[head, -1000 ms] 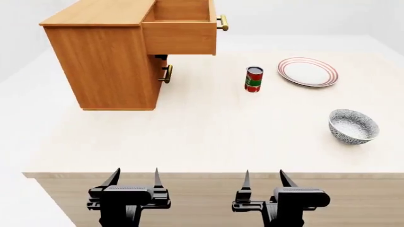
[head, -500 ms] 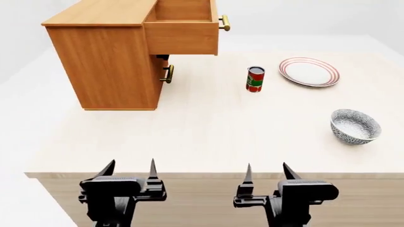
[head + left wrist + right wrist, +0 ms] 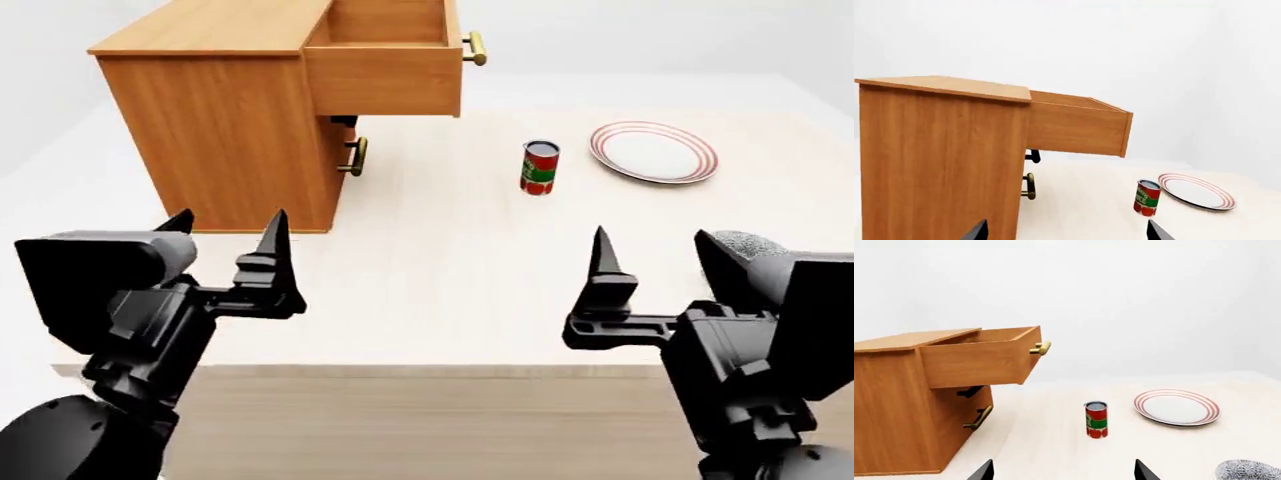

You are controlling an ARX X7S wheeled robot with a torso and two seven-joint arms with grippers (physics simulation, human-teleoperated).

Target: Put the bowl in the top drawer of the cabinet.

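The cabinet [image 3: 227, 130] stands at the table's back left, its top drawer [image 3: 384, 75] pulled open with nothing visible inside. In the head view only the speckled rim of the bowl [image 3: 750, 241] shows behind my right gripper [image 3: 653, 240]; the right wrist view catches the bowl [image 3: 1247, 471] at its lower corner. My left gripper [image 3: 230, 224] hangs open over the table's near left, in front of the cabinet. My right gripper is open too, just left of the bowl. Neither holds anything. Both wrist views show the top drawer [image 3: 1077, 127] [image 3: 977, 362] from the side.
A red and green can [image 3: 539, 167] stands mid-table, right of the cabinet. A red-ringed white plate [image 3: 654, 152] lies at the back right. The lower drawer's brass handle [image 3: 354, 157] sits under the open drawer. The table's front edge [image 3: 441, 370] runs below both grippers.
Both arms have risen from below the table's front edge to above the tabletop. The right gripper now covers most of the bowl in the head view.
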